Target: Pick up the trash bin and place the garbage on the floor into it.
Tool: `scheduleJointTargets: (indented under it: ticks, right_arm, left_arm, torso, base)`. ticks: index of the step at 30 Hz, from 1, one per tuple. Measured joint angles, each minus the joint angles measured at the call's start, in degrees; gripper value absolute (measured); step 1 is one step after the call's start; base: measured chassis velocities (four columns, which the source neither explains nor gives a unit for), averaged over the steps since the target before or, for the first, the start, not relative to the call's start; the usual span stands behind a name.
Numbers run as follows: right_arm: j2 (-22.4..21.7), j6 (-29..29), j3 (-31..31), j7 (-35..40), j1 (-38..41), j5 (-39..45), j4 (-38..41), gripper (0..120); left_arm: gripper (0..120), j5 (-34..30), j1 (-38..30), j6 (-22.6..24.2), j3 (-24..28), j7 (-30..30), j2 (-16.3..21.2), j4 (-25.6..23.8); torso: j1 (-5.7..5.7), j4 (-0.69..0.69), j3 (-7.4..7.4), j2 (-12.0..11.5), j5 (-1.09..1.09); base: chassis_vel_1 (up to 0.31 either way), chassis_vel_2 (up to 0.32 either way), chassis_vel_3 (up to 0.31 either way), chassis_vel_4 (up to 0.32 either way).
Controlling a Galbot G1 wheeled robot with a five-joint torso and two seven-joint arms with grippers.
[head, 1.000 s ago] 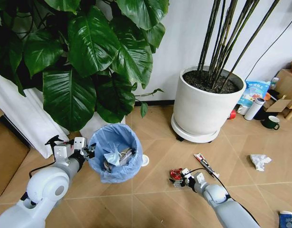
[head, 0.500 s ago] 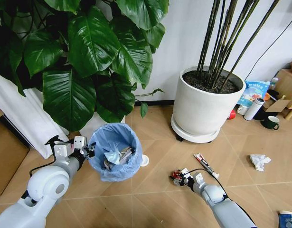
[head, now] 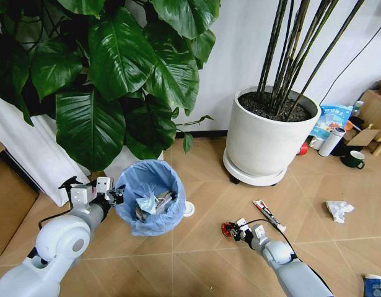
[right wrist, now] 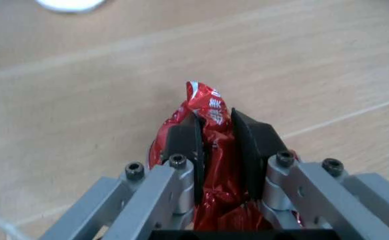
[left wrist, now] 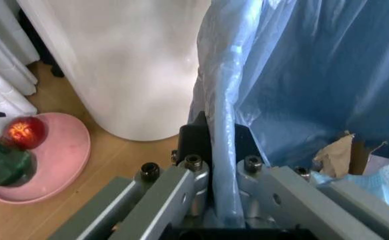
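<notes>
Wood-look floor [head: 209, 260] runs from the big leafy plant to the white plant pot [head: 262, 141] by the wall, with litter scattered across its open middle.

My left gripper [head: 111, 196] is clenched on the rim of the trash bin [head: 151, 198], pinching the pale blue liner [left wrist: 301, 80] together with the edge; the wrist view shows the plastic bunched between my jaws. The bin sits in front of the leafy plant's base, already holding some paper and tissue. It looks light, but that liner is thin and slippery, so I judge the hold is safest where the jaws bite the rim itself, not film alone.

My right gripper [head: 232, 231] is down at the floor, right of the bin, closed on the red wrapper [right wrist: 211, 150]. The crinkled foil bulges out past both fingertips. It is nearly weightless and soft, and I judge it glossy enough to slide, so a pinch across its bunched middle suits it.

A long thin wrapper [head: 268, 215] and a white tissue wad [head: 339, 210] lie farther right, a white disc [head: 189, 209] just beside the bin.
</notes>
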Motion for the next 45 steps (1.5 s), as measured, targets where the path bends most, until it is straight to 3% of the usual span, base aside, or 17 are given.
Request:
scheduleJointTargets:
  ticks: [7,13,15,17,23,26,31,35,36,39,45]
  right_arm:
    - [-0.8,-0.6,2.3,1.4,-1.1,2.3,4.5,14]
    - [-4.2,-2.8,4.8,3.7,-1.8,8.5,15.3,14]
    - [-4.2,-2.8,4.8,3.7,-1.8,8.5,15.3,14]
    - [-7.6,-4.2,5.4,5.0,-1.7,13.5,23.1,14]
    - [-11.9,-6.2,4.9,6.4,-0.1,19.3,33.7,14]
    - [-15.6,-8.3,1.3,8.0,2.7,24.6,41.4,14]
    - [-17.6,-9.6,-4.2,9.8,5.3,28.7,46.0,14]
    - [-18.0,-11.1,-14.8,13.4,10.5,35.0,51.2,14]
    - [-18.0,-11.1,-14.8,13.4,10.5,35.0,51.2,14]
    - [-17.0,-11.9,-23.2,14.8,16.7,38.1,52.0,14]
    - [-15.1,-12.5,-31.1,15.3,23.1,39.4,49.6,14]
  left_arm:
    - [0,0.0,0.2,0.1,0.0,0.0,-0.1,-0.4]
    - [0,0.3,0.5,0.1,0.0,-0.2,-0.3,-0.5]
    - [0,0.3,0.5,0.1,0.0,-0.2,-0.3,-0.5]
    - [0,0.5,0.6,0.3,0.5,-0.3,-0.3,-0.7]
    - [0,0.6,0.7,0.8,1.1,-0.4,0.0,-0.7]
    - [0,0.6,0.5,1.6,2.3,-0.7,0.7,-0.3]
    - [0,0.4,-0.3,2.6,3.5,-1.0,1.2,0.2]
    - [0,0.0,-1.5,3.0,4.9,-1.1,2.1,1.1]
    - [0,0.0,-1.5,3.0,4.9,-1.1,2.1,1.1]
    - [0,-0.3,-1.8,3.2,5.2,-1.1,2.3,1.5]
    - [0,-0.4,-1.9,3.2,5.2,-1.1,2.3,1.6]
  torso:
    - [0.0,0.0,0.0,0.0,-0.01]
    - [0.0,0.0,-0.01,0.0,-0.03]
    - [0.0,0.0,-0.01,0.0,-0.03]
    - [0.0,-0.01,-0.01,0.0,0.0]
    - [0.0,0.0,-0.01,0.0,-0.02]
    - [0.0,0.0,-0.01,0.0,-0.02]
    - [0.0,0.0,0.0,0.0,-0.01]
    - [0.0,-0.01,0.0,0.0,-0.01]
    - [0.0,-0.01,0.0,0.0,-0.01]
    - [0.0,0.0,0.0,0.0,-0.02]
    - [0.0,0.02,0.0,0.0,-0.02]
  base:
    - [0.0,0.0,0.0,0.0]
    - [0.0,0.0,0.0,0.0]
    - [0.0,0.0,0.0,0.0]
    - [0.0,0.0,0.0,0.0]
    - [0.0,0.0,0.0,0.0]
    - [0.0,0.0,0.0,0.0]
    - [0.0,0.0,0.0,0.0]
    - [0.0,0.0,0.0,0.0]
    - [0.0,0.0,0.0,0.0]
    - [0.0,0.0,0.0,0.0]
    - [0.0,0.0,0.0,0.0]
